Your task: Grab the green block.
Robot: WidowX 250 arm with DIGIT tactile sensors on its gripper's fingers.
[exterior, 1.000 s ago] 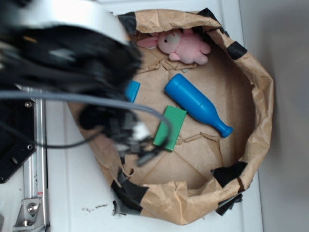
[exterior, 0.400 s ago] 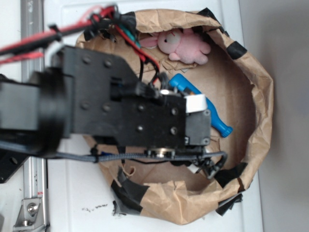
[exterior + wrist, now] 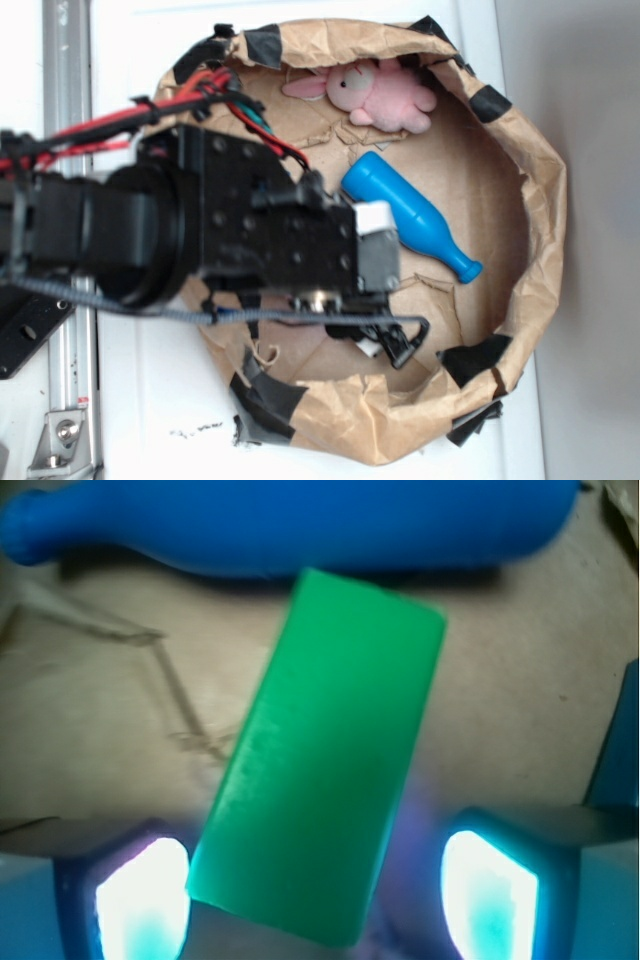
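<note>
no readable text, no labels, no brands, no numbers anywhere

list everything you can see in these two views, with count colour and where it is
flat rectangular green block: 1, solid green, on the cardboard floor between the fingers in the wrist view, tilted; hidden by the arm in the exterior view
blue bottle-shaped toy: 1, blue, lying on the floor just beyond the block
pink plush bunny: 1, pink, at the far wall
brown paper-lined cardboard basin: 1, brown with black tape patches, on the white table
metal rail: 1, silver, left edge of the table
gripper: 1, black arm with glowing fingers, open, astride the block's near end
</note>
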